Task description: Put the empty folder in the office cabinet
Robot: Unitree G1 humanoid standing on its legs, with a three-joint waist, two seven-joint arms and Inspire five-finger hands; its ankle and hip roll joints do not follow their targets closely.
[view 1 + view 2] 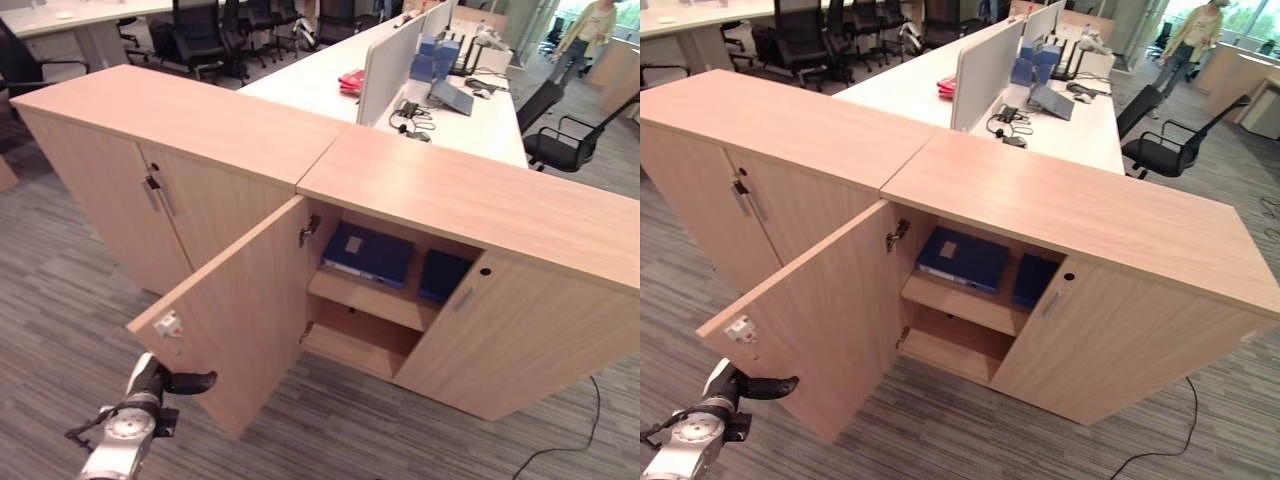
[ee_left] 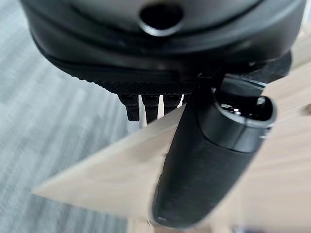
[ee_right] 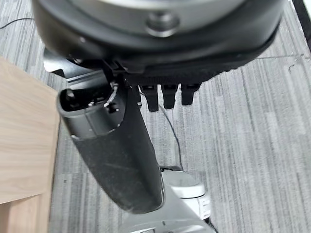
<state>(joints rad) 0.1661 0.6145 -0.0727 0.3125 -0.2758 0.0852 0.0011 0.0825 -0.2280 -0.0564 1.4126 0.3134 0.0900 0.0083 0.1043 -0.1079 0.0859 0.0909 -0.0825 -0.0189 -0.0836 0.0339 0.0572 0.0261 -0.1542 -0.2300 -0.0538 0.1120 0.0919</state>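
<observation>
The office cabinet (image 1: 470,195) stands in front of me with its left door (image 1: 240,320) swung wide open and its right door closed. A blue folder (image 1: 370,255) lies flat on the upper shelf inside. A second blue folder (image 1: 443,275) sits to its right, half hidden by the closed door. My left hand (image 1: 150,385) is low, around the open door's free edge, fingers straight and thumb (image 2: 204,165) pointing at the door's face, holding nothing. My right hand (image 3: 116,160) hangs open over the carpet beside a wooden cabinet side.
A matching cabinet (image 1: 150,120) with closed doors adjoins on the left. Behind are white desks (image 1: 320,80) with a divider, a black office chair (image 1: 560,140), and a person (image 1: 590,35) walking at the far right. The lower shelf (image 1: 350,345) is bare.
</observation>
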